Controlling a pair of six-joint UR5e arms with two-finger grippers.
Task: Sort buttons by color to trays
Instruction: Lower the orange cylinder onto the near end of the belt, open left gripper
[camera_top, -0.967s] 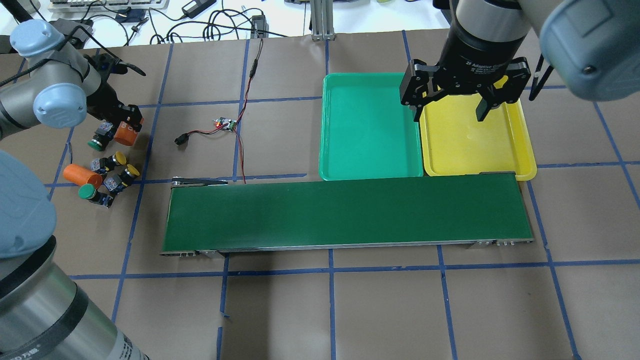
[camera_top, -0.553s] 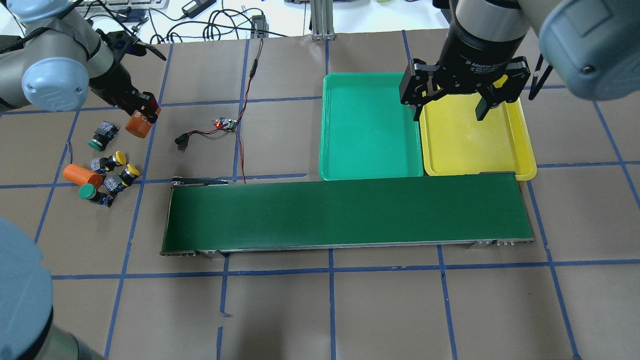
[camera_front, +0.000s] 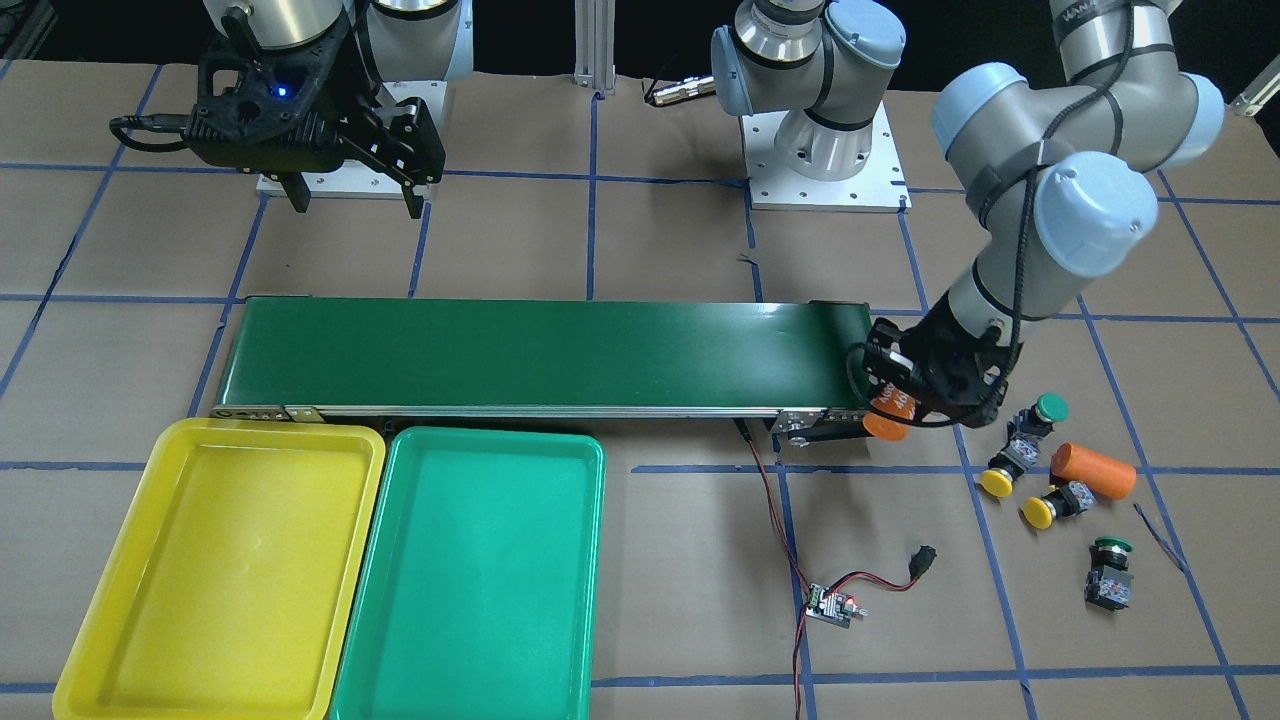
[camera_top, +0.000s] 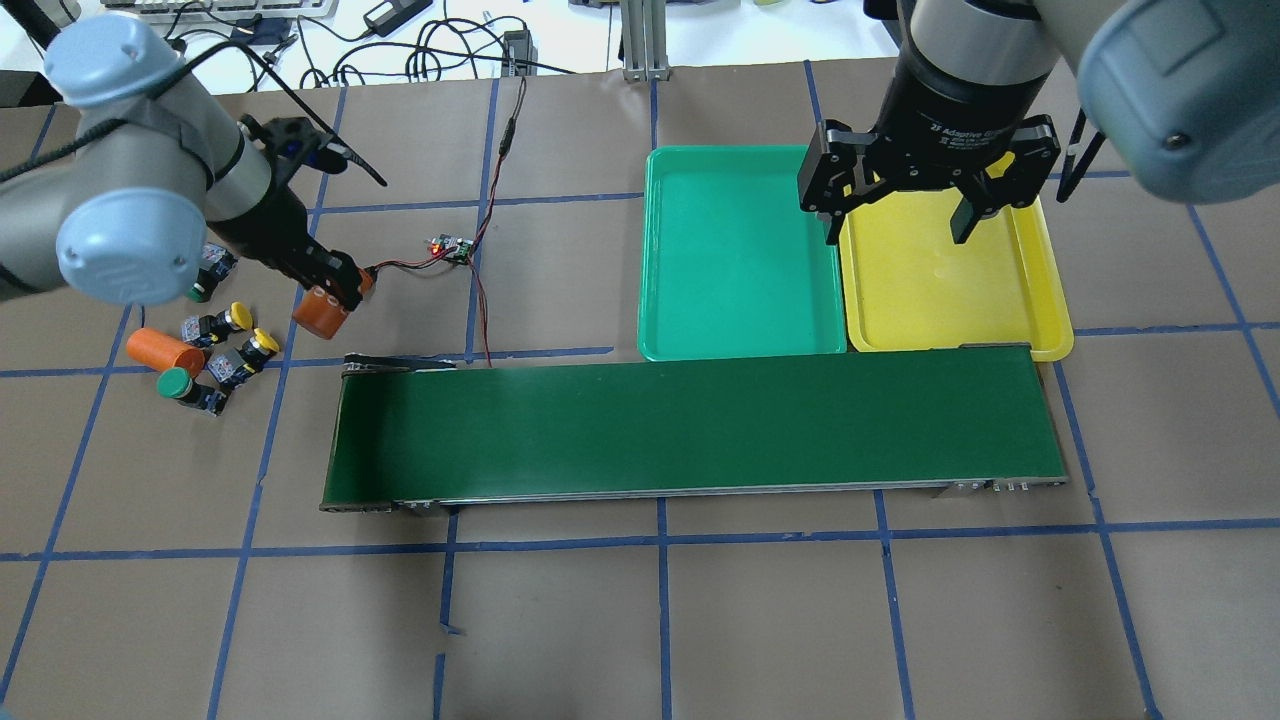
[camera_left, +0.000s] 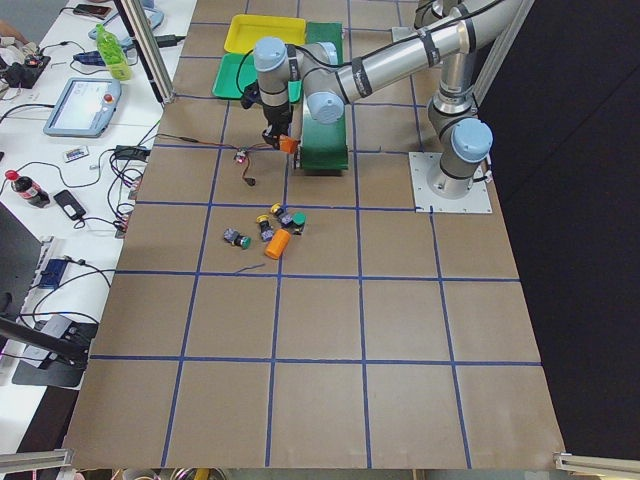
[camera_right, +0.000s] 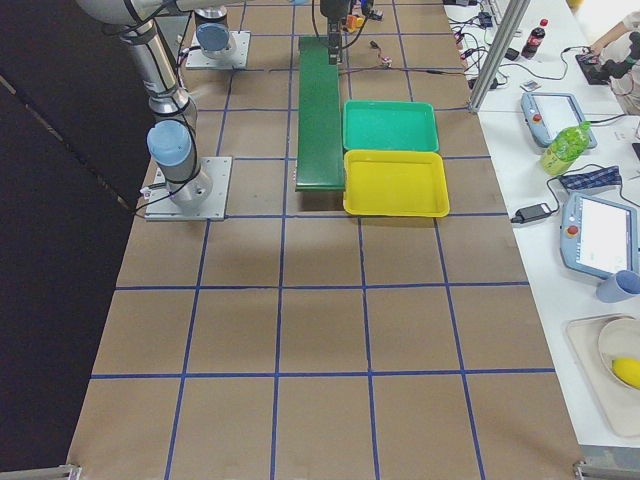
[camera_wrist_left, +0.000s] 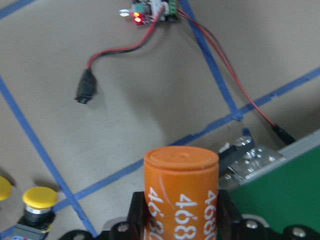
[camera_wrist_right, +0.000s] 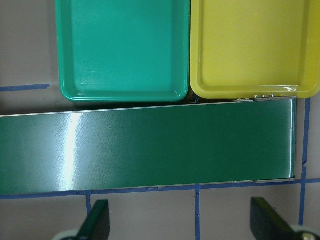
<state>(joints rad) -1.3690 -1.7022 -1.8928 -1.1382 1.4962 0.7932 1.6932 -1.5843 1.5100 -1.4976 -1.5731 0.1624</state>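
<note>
My left gripper (camera_top: 330, 300) is shut on an orange cylinder marked 4680 (camera_wrist_left: 181, 195) and holds it above the table, just off the belt's left end (camera_front: 890, 412). Two yellow buttons (camera_top: 236, 317) (camera_top: 263, 343) and a green button (camera_top: 175, 383) lie left of it. The second green button (camera_front: 1110, 547) is partly hidden by the arm in the overhead view. The teal tray (camera_top: 740, 250) and yellow tray (camera_top: 950, 290) sit empty side by side behind the belt. My right gripper (camera_top: 898, 235) is open and empty above the belt's right part.
The long dark-green conveyor belt (camera_top: 700, 430) lies across the middle. A second orange cylinder (camera_top: 160, 348) lies among the buttons. A small circuit board (camera_top: 450, 247) with red and black wires sits behind the belt's left end.
My left gripper has carried the orange cylinder right and nearer, away from the buttons toward the belt's left end. The right arm has not moved.
</note>
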